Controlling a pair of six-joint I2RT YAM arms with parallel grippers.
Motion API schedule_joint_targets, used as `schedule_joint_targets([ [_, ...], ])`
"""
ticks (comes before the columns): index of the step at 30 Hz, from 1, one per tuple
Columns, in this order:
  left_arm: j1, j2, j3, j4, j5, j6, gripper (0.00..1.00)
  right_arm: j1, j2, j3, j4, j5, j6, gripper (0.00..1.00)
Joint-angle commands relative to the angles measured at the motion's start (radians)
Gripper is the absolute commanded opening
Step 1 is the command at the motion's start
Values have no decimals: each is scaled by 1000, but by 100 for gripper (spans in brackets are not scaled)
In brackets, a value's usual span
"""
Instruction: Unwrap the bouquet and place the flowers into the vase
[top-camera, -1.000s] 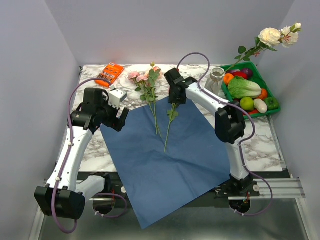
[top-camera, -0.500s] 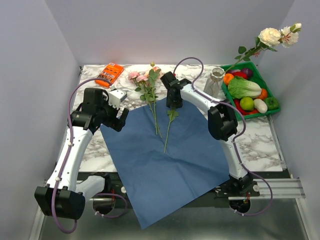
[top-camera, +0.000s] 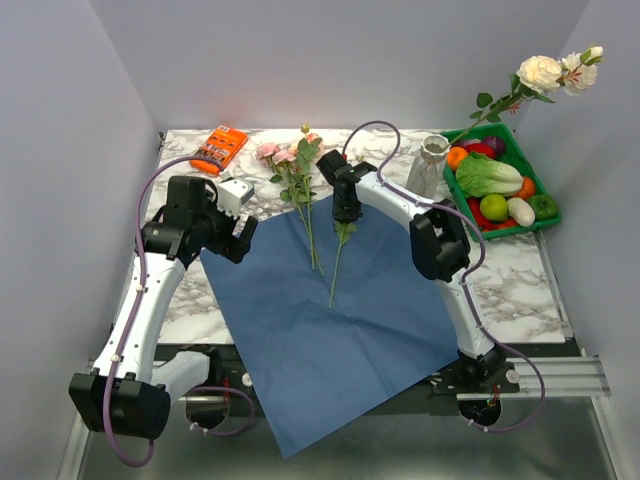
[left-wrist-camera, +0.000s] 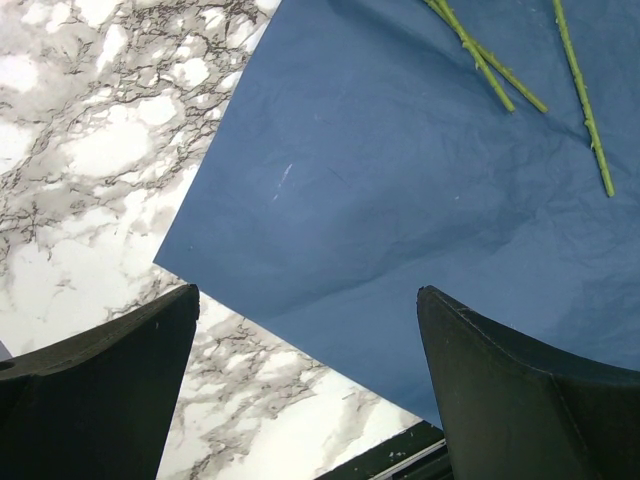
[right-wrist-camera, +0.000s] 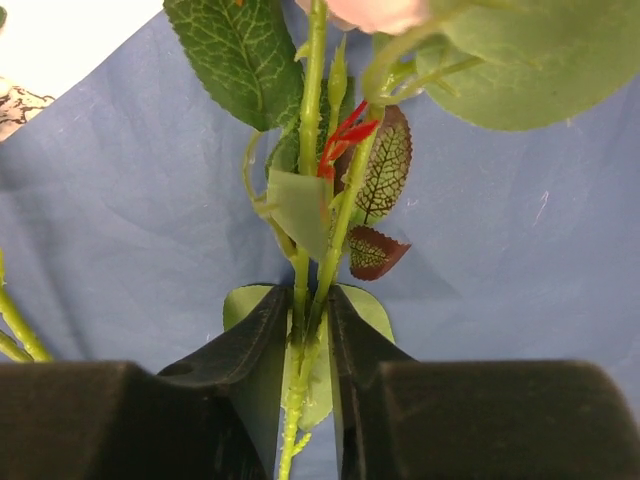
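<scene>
Blue paper sheet (top-camera: 320, 340) lies flat and unwrapped on the marble-patterned worktop (top-camera: 525, 285). A single leafy green rose stem (top-camera: 335, 270) lies on it, long axis near-to-far, cut end pointing near and slightly left, bloom end far, under the right hand (top-camera: 345, 210). In the right wrist view that hand (right-wrist-camera: 312, 320) has its fingers pinched onto the stem (right-wrist-camera: 316, 100) just below the leaves. The loose pink roses (top-camera: 283, 157) lie just left of it, heads far, their stems running near and slightly right onto the paper. The whitish-grey bottle-shaped vase (top-camera: 432, 160) stands upright at far right and holds cream-white roses (top-camera: 545, 72) leaning up to the right. The left hand (top-camera: 243, 238) hangs wide open and empty over the paper's left edge (left-wrist-camera: 305, 340). Against a second ago, the right hand has narrowed onto the stem and its elbow has swung left, while the left arm is unchanged.
</scene>
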Motion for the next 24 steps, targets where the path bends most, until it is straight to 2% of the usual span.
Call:
schedule_joint_targets([
  [1,6,-14,15,-12,9,7,99,7,20,27,-33,-3,13,21],
  [2,6,-12,18,-13,10,6,99,7,11,28,-27,-1,13,19],
  [5,6,-12,26,-19,10,4,99,7,-66,10,20,15,-1,1],
  [11,6,-15,40,-39,-1,12,99,7,-303,28,157,46,-149,1],
  [13,6,-18,46,-47,-2,10,99,8,-381,2,258,93,-250,1],
  [14,6,-18,52,-50,-4,10,99,8,-476,-19,308,144,-295,1],
  [16,6,-23,57,-58,-4,10,99,8,-573,-126,521,202,-464,1],
  [18,6,-21,63,-62,-4,10,99,-12,-682,-185,733,259,-566,1],
  [21,6,-23,66,-62,-4,9,99,-62,-751,-204,888,265,-720,1],
  [24,6,-21,61,-56,-1,9,99,-110,-767,-165,944,290,-812,1],
])
